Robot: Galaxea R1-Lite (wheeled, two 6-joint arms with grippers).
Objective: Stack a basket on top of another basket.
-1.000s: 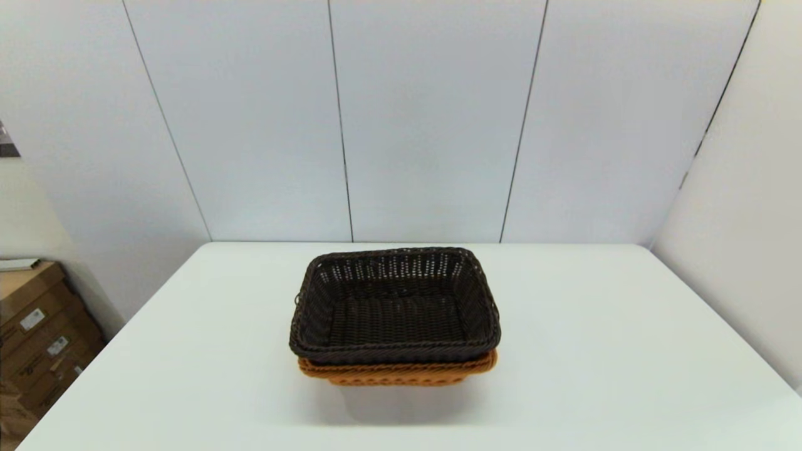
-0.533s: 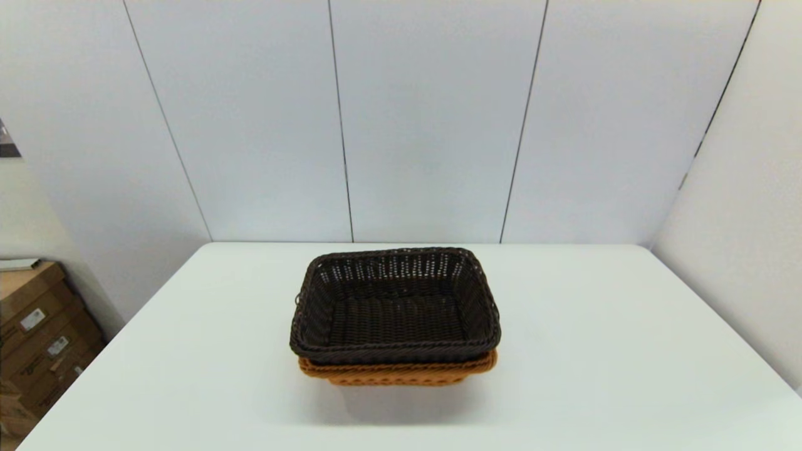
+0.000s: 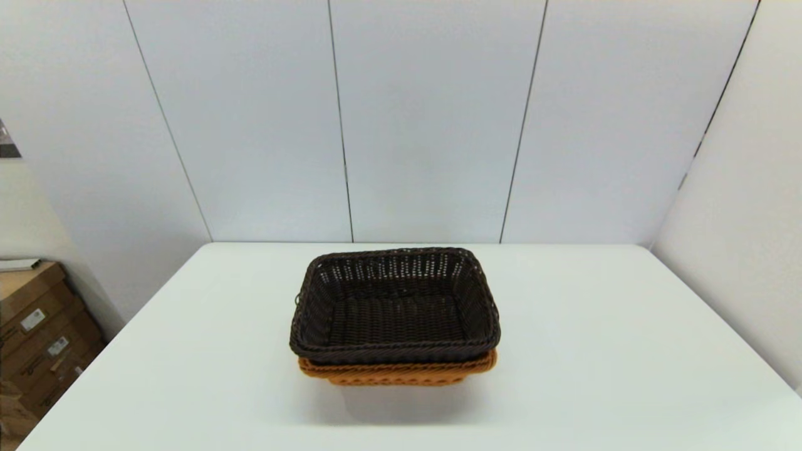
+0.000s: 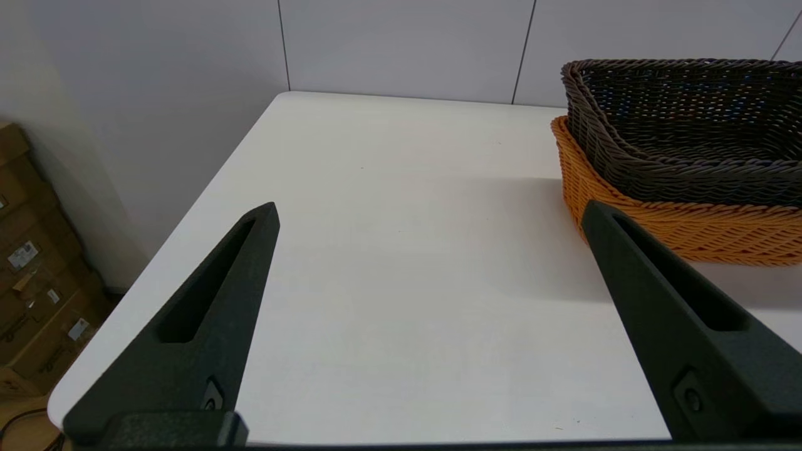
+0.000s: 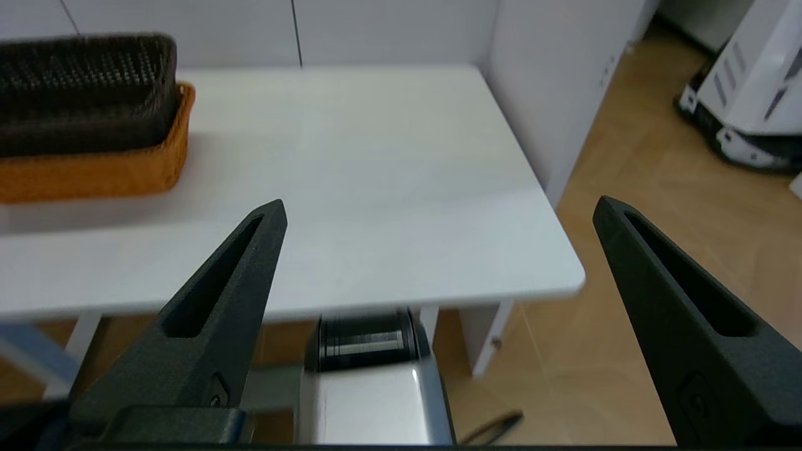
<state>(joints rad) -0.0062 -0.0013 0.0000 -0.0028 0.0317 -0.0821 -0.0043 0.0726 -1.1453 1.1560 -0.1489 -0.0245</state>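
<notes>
The white bench (image 3: 595,376) is being occupied near its middle by the orange-tan basket (image 3: 401,371), and the dark brown basket (image 3: 395,307) is being carried nested inside it. The left gripper (image 4: 429,216) and right gripper (image 5: 438,210) are being held back off the bench's near corners, jaws released wide, nothing being grasped.

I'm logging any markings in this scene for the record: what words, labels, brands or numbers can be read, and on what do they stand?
Nothing legible.
Cardboard boxes beside the table: small white stickers, print too small to read.
Dark brown basket: no label showing.
Orange-tan basket under it: no label showing.
Left gripper, open: no marking showing.
Right gripper, open: no marking showing.
White machine on the floor: no readable text.
</notes>
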